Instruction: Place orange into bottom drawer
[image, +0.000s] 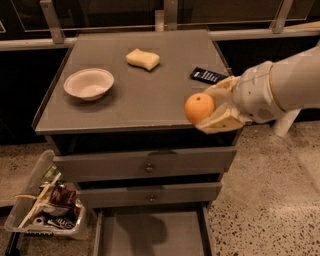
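The orange (199, 108) is a small round fruit held between the cream fingers of my gripper (209, 107). The gripper comes in from the right on a white arm and holds the orange in the air over the front right edge of the grey cabinet top (135, 100). The bottom drawer (150, 234) is pulled open below, a shallow grey tray with a bare flat floor, down and to the left of the orange.
A white bowl (89, 83), a pale yellow sponge (143, 58) and a dark flat packet (208, 75) lie on the cabinet top. Two knobbed drawers (148, 165) above the open one are shut. A clear bin of snacks (47, 205) stands on the floor at the left.
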